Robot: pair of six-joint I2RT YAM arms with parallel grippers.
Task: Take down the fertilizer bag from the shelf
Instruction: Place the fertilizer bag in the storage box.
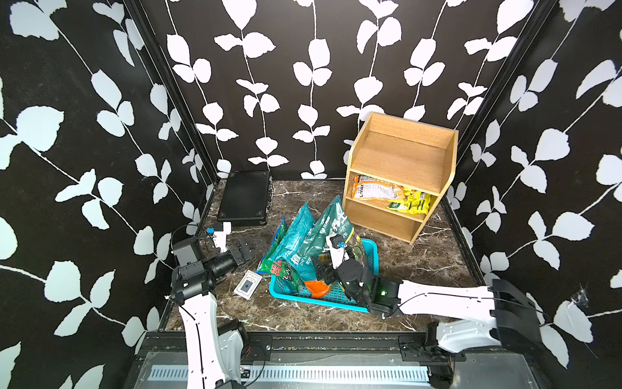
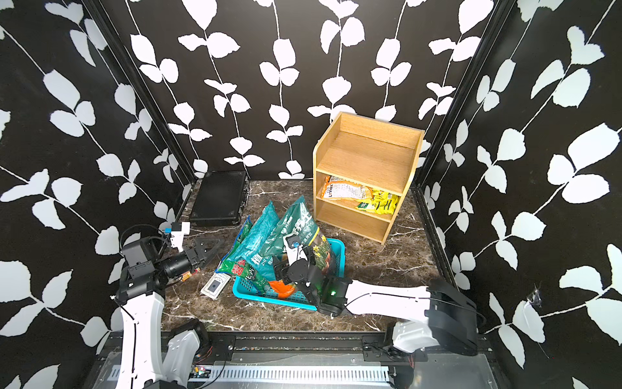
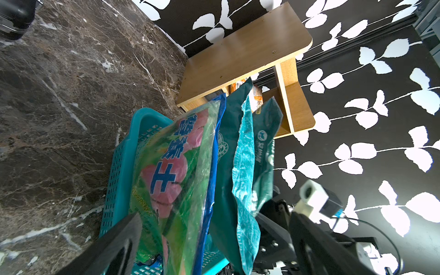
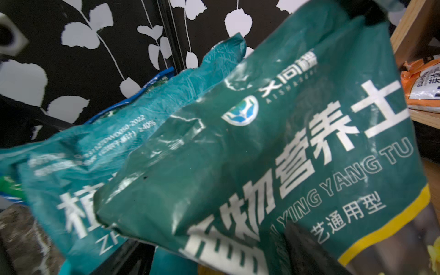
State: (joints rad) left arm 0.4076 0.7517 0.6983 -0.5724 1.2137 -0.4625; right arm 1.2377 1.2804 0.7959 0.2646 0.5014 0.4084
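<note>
The wooden shelf (image 1: pixel 400 158) (image 2: pixel 367 155) stands at the back right. An orange-and-white fertilizer bag (image 1: pixel 373 190) and a yellow bag (image 1: pixel 412 202) lie on its middle tier. A dark green bag with white characters (image 1: pixel 336 225) (image 4: pixel 285 154) leans upright in the blue basket (image 1: pixel 323 298). My right gripper (image 1: pixel 324 269) is held up over the basket against that bag, its jaws open; the bag fills the right wrist view and only one finger (image 4: pixel 131 259) shows. My left gripper (image 1: pixel 247 251) (image 3: pixel 214 216) is open just left of the basket, facing the bags without touching them.
Beside the dark green bag in the basket stand a teal bag (image 1: pixel 296 232) and a clear green-and-pink bag (image 3: pixel 171 171). A black case (image 1: pixel 245 198) lies at the back left. A small white box (image 1: pixel 248 288) lies on the marble top by the basket's left corner. Patterned walls close in on three sides.
</note>
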